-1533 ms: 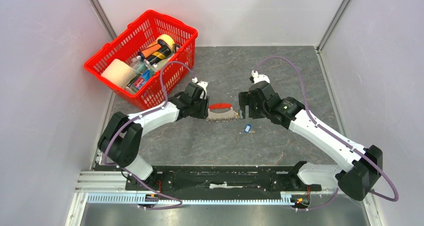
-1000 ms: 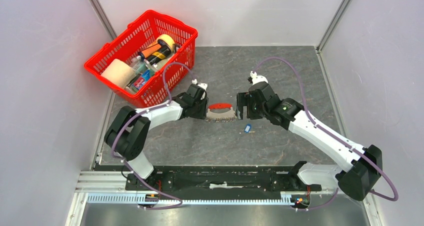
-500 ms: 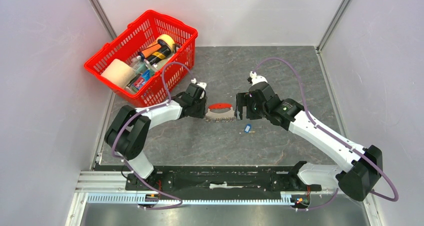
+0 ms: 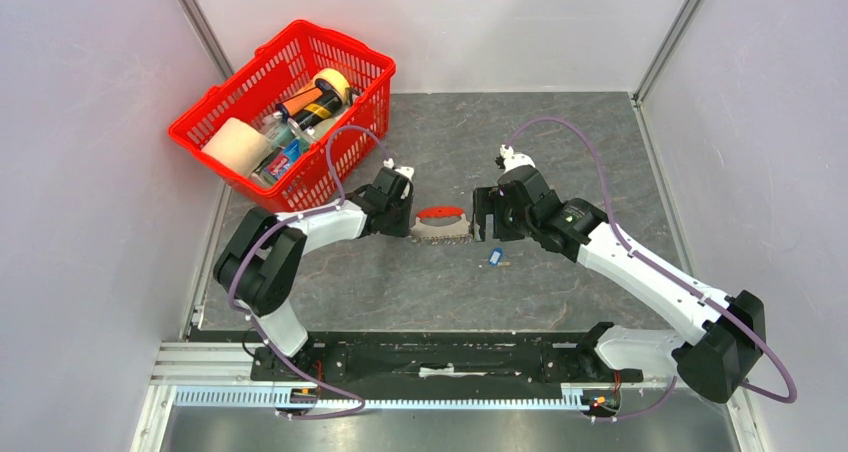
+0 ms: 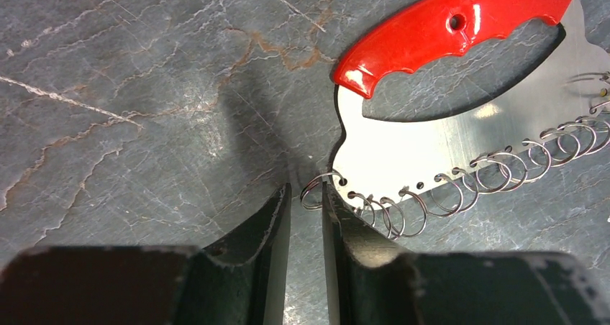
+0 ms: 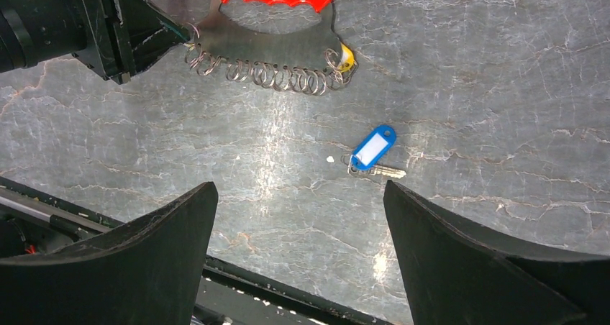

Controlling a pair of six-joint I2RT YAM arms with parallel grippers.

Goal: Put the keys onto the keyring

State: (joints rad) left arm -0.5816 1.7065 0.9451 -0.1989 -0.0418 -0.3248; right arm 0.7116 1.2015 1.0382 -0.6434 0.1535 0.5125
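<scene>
Left gripper (image 5: 305, 217): nearly clenched beside the keyring's (image 5: 460, 109) end ring, lower and more closed than earlier. Right gripper (image 6: 298, 257): spread wide, unmoved. Keys (image 6: 372, 152): untouched.

keyring (image 5: 460, 116) cropped at right edge

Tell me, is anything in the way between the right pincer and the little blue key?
No. The right pincer hangs open above the key, and only bare table shows between them. The keyring lies off to one side.
</scene>
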